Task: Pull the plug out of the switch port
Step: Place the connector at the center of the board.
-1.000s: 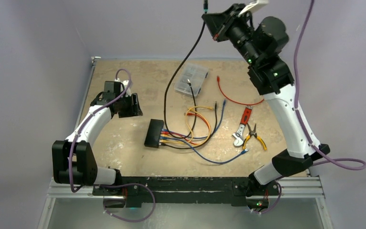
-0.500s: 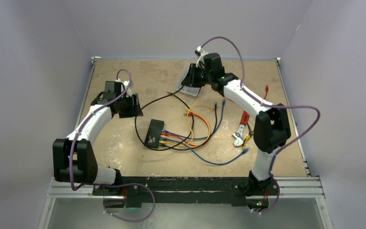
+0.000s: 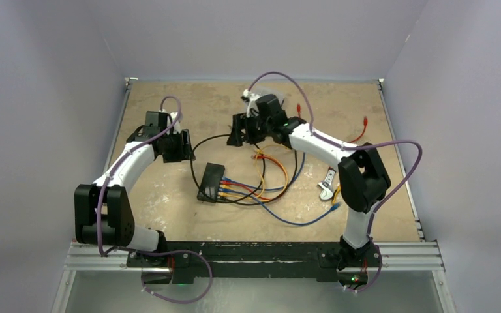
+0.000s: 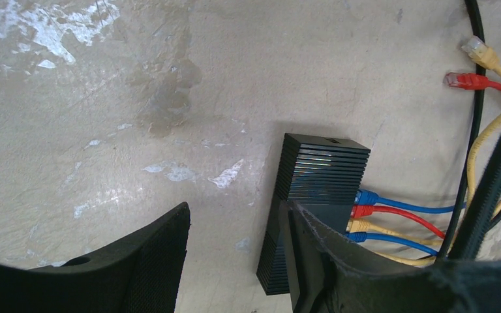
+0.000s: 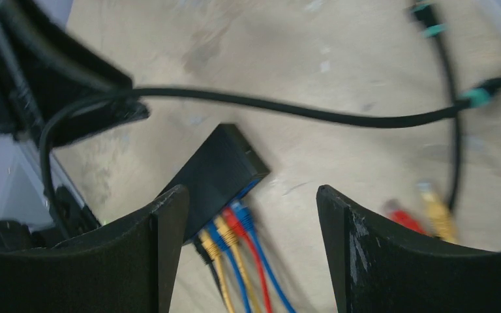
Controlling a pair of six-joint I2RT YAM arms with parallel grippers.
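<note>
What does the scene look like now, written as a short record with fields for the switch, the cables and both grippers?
left gripper: open, empty, above the table, apart from the switch
right gripper: open, empty, facing the switch
switch: lying flat on the table
plugged cables: blue, red, yellow, blue, side by side in the switch
black cable: loose, crossing in front of the right gripper, not held

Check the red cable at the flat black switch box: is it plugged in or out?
Plugged in: its red plug sits in the black switch box, between a blue plug and a yellow plug.
</note>
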